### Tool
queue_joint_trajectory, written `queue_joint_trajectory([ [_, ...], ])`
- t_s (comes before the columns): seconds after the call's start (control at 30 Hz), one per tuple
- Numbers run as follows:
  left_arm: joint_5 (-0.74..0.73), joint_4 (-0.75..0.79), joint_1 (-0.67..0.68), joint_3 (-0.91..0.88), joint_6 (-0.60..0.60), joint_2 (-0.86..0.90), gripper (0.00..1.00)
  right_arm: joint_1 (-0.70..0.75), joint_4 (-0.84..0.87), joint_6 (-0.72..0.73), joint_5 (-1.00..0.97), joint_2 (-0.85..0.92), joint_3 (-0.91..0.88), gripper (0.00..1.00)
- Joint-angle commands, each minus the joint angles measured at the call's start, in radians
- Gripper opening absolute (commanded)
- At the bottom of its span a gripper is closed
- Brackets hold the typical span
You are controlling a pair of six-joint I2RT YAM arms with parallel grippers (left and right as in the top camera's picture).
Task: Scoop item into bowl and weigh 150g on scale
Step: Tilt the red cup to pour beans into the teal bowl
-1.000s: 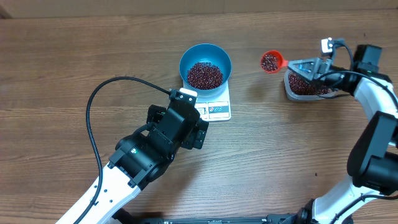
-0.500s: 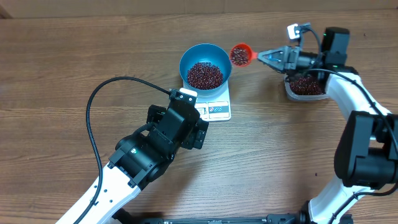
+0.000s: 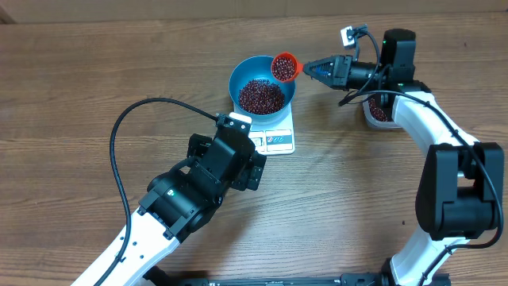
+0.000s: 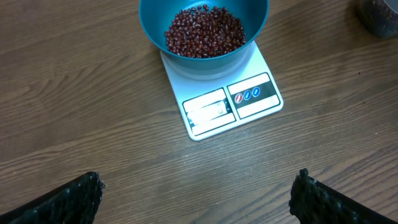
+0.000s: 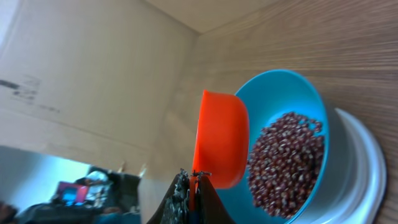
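I see the bowl (image 4: pixel 151 25) of beans (image 4: pixel 205 31) at twelve o'clock, seated on the scale (image 4: pixel 256 99); left gripper (image 4: pixel 198 204) fingertips (image 4: pixel 67 202) gape at five and seven.

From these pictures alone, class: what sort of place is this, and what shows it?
Probably a robot lab workbench, not a kitchen: bare wood-grain table, flat white kitchen scale under a round blue bowl, brown cardboard backdrop.

You're at a robotics lab bench: a brown wood-grain tabletop (image 3: pixel 71 71), a white-and-black left arm (image 3: pixel 190 191) and a white-and-black right arm (image 3: pixel 432 123) reaching over it, a loose black cable (image 3: pixel 116 159) looping across, and a plain tan cardboard panel (image 5: pixel 81 62) standing along the far edge.
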State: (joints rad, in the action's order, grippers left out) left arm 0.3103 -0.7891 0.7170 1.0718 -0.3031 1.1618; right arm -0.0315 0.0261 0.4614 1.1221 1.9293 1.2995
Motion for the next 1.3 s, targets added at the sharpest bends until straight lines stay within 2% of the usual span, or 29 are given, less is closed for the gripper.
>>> queue_joint_trajectory([
  [0.0,0.004,0.0,-0.01,-0.004,0.008,0.003,0.99,-0.033,0.011,-0.115,-0.075,0.006,-0.002,0.04],
  [0.3,0.003,0.0,-0.01,-0.004,0.008,0.003,0.99,-0.093,0.01,-0.472,-0.075,0.006,-0.003,0.04],
  [0.7,0.003,0.0,-0.01,-0.004,0.008,0.003,0.99,-0.094,0.01,-0.645,-0.075,0.006,-0.003,0.04],
  [0.9,0.003,0.0,-0.01,-0.004,0.008,0.003,0.99,-0.094,0.011,-0.66,-0.075,0.006,-0.003,0.04],
  [1.27,0.003,0.0,-0.01,-0.004,0.008,0.003,0.99,-0.094,-0.006,-0.776,-0.075,0.007,-0.003,0.04],
])
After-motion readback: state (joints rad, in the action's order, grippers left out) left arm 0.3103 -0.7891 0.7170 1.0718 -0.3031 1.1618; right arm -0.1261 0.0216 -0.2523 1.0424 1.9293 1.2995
